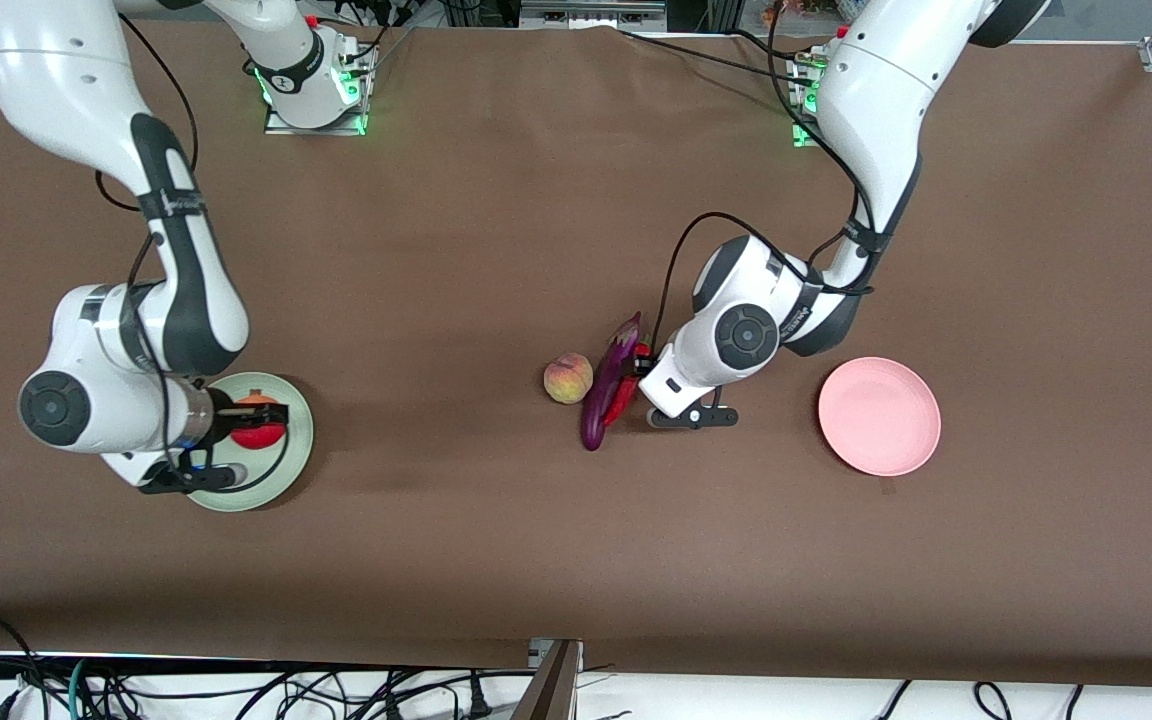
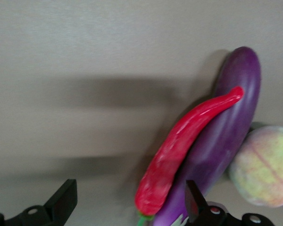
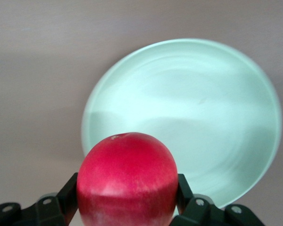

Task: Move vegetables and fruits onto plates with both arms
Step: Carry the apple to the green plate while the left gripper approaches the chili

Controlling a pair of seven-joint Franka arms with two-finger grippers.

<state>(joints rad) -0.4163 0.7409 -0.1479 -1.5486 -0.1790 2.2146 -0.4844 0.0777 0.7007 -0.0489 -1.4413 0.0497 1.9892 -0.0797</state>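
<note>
Green plate (image 1: 198, 497) sat at the right arm's end of the table; right gripper (image 1: 258, 412) hung over it, fingers clamped on the pomegranate (image 3: 127, 179). Peach (image 1: 568, 378), eggplant (image 1: 609, 382) and chili (image 2: 181, 146) lay together mid-table. Left gripper (image 2: 127, 205) hovered spread wide over the chili, gripping nothing. Pink plate (image 1: 879, 416) lay toward the left arm's end.

Under me I see only a brown table cloth (image 1: 496, 200), and black cables (image 1: 236, 690) lie along its edge nearest the front camera.
</note>
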